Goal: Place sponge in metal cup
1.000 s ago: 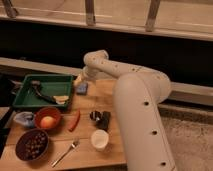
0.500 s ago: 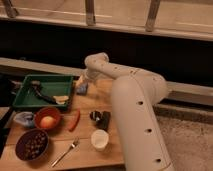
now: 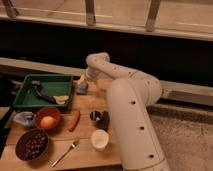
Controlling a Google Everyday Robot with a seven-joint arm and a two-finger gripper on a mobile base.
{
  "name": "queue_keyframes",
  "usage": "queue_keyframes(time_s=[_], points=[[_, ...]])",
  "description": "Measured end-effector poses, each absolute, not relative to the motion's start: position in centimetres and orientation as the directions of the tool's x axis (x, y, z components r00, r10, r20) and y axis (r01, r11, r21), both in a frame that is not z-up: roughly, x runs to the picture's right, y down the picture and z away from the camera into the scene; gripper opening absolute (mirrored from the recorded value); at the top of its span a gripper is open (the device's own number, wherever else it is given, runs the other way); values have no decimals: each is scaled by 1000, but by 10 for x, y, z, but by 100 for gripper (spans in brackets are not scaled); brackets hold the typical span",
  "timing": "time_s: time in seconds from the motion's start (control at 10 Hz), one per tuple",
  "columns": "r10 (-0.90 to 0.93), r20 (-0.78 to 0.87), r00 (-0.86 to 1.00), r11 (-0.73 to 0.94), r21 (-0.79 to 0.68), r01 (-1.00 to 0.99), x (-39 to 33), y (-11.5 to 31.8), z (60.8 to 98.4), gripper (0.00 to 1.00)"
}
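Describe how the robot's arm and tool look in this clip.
The arm is a cream-white shell of thick rounded tubes with bulbous joints and rows of small dark dots; no cables show. Its tool, pale too, sits at the sponge beside the green tray.

One high view behind arm (image 3: pixel 131 102), facing down table (image 3: pixel 84 152); claw (image 3: pixel 83 80) by sponge (image 3: pixel 81 90)

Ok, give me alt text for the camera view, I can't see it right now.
The white arm reaches over a wooden table, its gripper with jaws open right at the sponge beside the green tray. The metal cup stands nearer the camera, apart from the sponge, with a white cup in front of it.
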State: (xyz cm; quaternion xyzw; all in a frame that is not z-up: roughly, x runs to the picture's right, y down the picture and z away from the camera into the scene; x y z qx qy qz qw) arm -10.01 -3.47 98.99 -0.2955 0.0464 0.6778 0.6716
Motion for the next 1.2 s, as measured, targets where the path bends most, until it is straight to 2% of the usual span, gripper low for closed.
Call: queue_keyframes(time_s=[0.6, 0.7, 1.2], points=[[867, -486, 113, -92, -379, -921, -131, -28, 1007, 77], [865, -486, 127, -86, -391, -916, -138, -28, 1008, 72], [861, -481, 163, -63, -421, -905, -146, -24, 1006, 20]])
